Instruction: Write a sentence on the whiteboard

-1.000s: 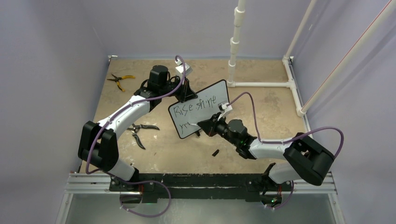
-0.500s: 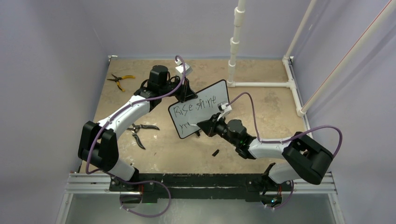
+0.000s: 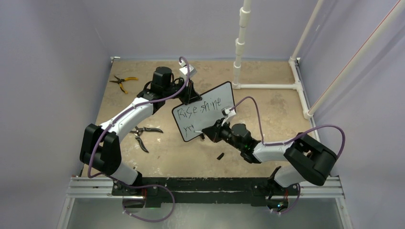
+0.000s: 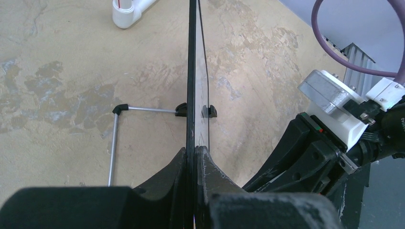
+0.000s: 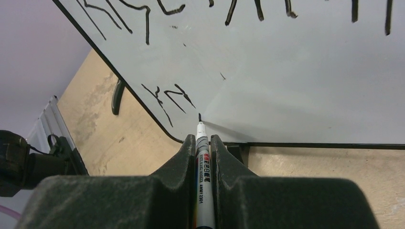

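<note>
Whiteboard [image 3: 210,117] is upright over the middle of the worktop [image 3: 272,119]; our left end effector [image 4: 195,155] pinches one edge of it, and our right end effector [image 5: 204,141] clamps the marker [image 5: 202,164], tip at the surface under the sentence [image 3: 198,109]. We judge that too much push could twist the board in the left pinch, skewing or smearing the second line.

We have two arms, the left arm [image 3: 133,112] and the right arm [image 3: 272,151], each made of smooth white link shells between bulky black joint housings. A thin purple cable [image 3: 97,139] runs along the left arm and a second cable [image 3: 329,127] loops off the right. The left gripper [image 4: 193,151] and right gripper [image 5: 201,139] have matte black, scuffed fingers. The right wrist carries a white camera mount [image 4: 351,124] with a grey metal block
</note>
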